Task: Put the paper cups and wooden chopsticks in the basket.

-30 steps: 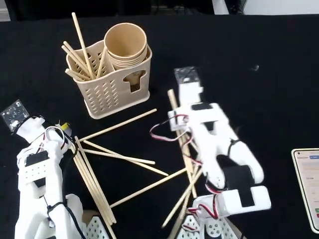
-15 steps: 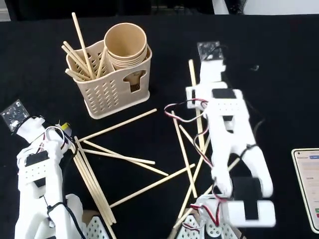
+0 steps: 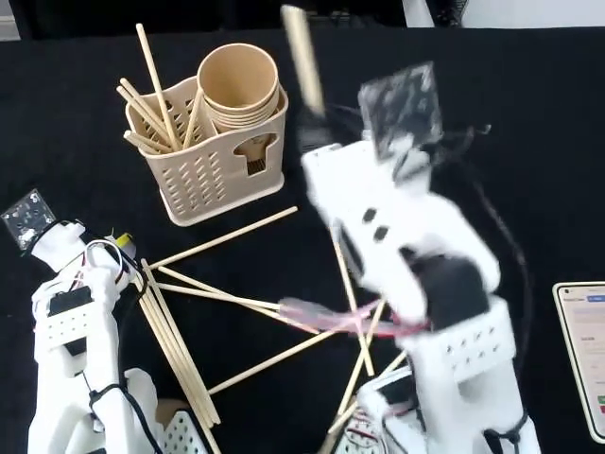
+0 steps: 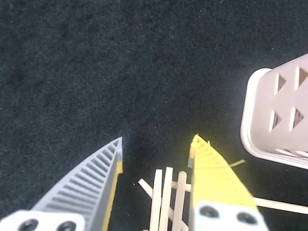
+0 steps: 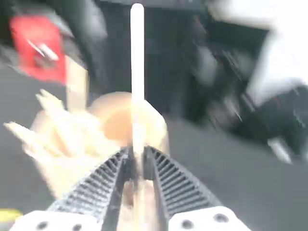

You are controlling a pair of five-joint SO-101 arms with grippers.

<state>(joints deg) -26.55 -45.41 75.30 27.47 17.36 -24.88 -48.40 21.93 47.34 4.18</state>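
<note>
Black table [image 3: 548, 189]: right fingers [image 5: 150, 160] clamp chopstick [image 5: 137, 57], now raised toward basket [image 3: 213, 184]; left fingers [image 4: 198, 156] open, unmoved.

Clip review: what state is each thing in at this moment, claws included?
Left claw: open, gripping nothing.
Right claw: shut.
Held chopstick: clamped in the right claw, raised.
Basket: upright, partly filled.
Paper cups: stacked upright inside the basket.
Loose chopsticks: lying scattered on the table.

Tan cups [image 3: 238, 83] were stacked upright in the cream slotted basket [image 3: 222, 175], beside leaning chopsticks [image 3: 151, 95]. Near it, loose sticks [image 3: 227, 236] were strewn, crossing; a raised stick [image 3: 303, 59] was gripped just right of the cups.
</note>
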